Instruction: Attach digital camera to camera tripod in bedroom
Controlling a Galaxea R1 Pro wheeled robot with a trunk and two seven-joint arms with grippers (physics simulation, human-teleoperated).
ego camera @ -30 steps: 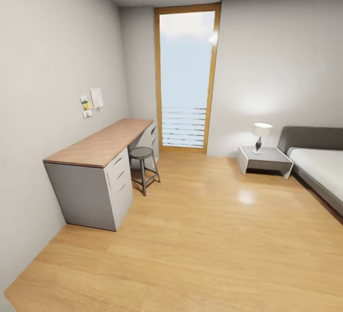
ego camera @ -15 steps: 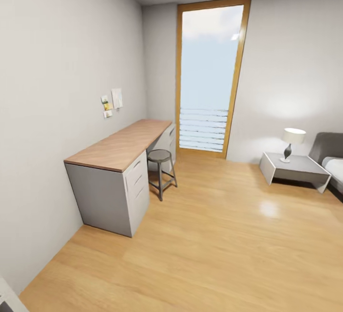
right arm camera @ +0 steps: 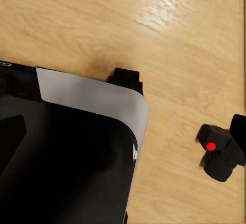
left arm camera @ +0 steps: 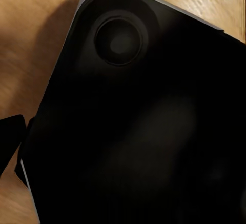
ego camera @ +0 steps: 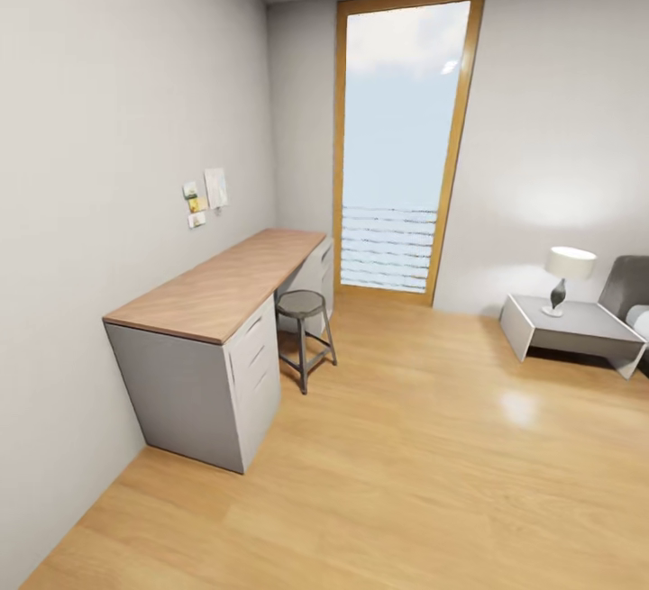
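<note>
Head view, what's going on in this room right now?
The robot is on its way through a bedroom, handling nothing at the moment. Ahead stand a wooden-topped desk with a stool beside it, a tall window, and a lamp on a low bedside table. In the right wrist view, the digital camera with its red dot lies on the wood floor.

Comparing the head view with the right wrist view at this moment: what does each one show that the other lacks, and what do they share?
Head view: a wood-topped desk with grey drawers, a round stool, a tall window, a low grey side table carrying a lamp, and notes pinned to the wall.

Right wrist view: the digital camera, a small black body with a red dot, lying on the floor, and the robot's dark base with a pale grey edge.

Shared: the light wood floor.
</note>
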